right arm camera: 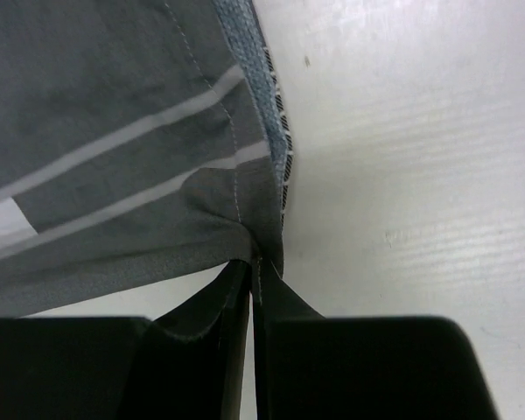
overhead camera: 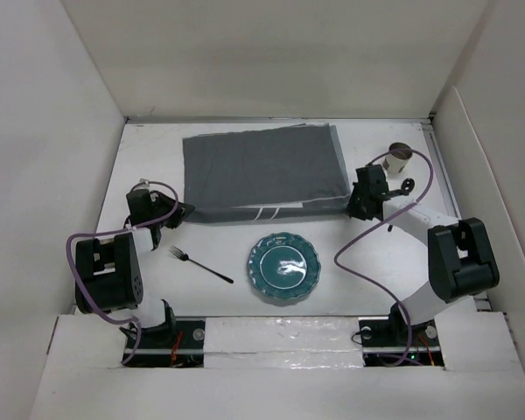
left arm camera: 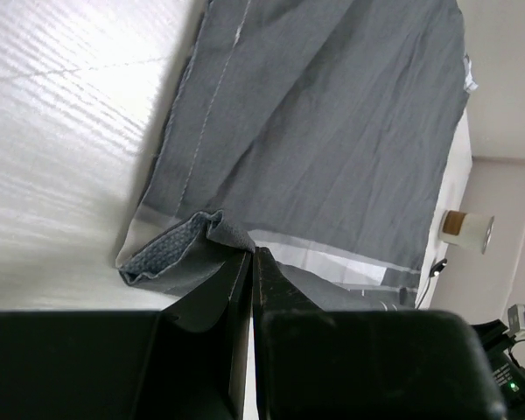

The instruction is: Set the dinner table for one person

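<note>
A dark grey placemat (overhead camera: pixel 262 171) with thin white stripes lies across the far middle of the white dinner table (overhead camera: pixel 372 271). My left gripper (overhead camera: pixel 182 211) is shut on its near left corner, where the cloth (left arm camera: pixel 271 114) bunches up at the fingertips of the left gripper (left arm camera: pixel 252 254). My right gripper (overhead camera: pixel 353 204) pinches the near right corner. In the right wrist view the hem of the placemat (right arm camera: pixel 114 105) runs down between the nearly closed jaws of the right gripper (right arm camera: pixel 255 267). A strip along the near edge is folded over, white stripes showing.
A teal scalloped plate (overhead camera: pixel 285 267) sits near the front middle, with a dark fork (overhead camera: pixel 199 264) lying at an angle to its left. A small cup (overhead camera: pixel 399 157) stands at the back right, also seen as the cup (left arm camera: pixel 468 229) beyond the cloth. White walls enclose the table.
</note>
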You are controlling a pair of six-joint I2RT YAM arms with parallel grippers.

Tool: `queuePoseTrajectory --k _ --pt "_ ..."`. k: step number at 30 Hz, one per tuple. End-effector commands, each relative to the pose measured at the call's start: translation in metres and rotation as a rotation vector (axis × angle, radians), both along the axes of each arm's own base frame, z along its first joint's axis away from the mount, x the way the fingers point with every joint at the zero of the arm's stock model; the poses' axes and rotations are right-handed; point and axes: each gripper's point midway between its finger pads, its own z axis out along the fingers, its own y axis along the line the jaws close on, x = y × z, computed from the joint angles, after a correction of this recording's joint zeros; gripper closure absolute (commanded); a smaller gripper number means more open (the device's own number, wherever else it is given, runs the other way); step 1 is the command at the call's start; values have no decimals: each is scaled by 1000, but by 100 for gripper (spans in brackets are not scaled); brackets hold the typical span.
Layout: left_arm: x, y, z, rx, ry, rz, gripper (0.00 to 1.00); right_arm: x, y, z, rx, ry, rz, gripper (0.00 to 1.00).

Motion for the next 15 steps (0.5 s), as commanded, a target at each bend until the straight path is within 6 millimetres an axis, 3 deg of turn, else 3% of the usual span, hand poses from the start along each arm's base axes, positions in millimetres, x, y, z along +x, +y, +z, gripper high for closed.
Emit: queuePoseTrajectory --k 1,4,15 --pt "-4 4 6 55 -45 -19 100 -10 6 7 46 -21 -3 90" --pt "-17 3 -4 59 -2 -20 100 -32 4 1 66 12 -6 96" --pt "-25 -5 8 47 -11 -66 100 -58 -1 -1 71 49 -18 97"
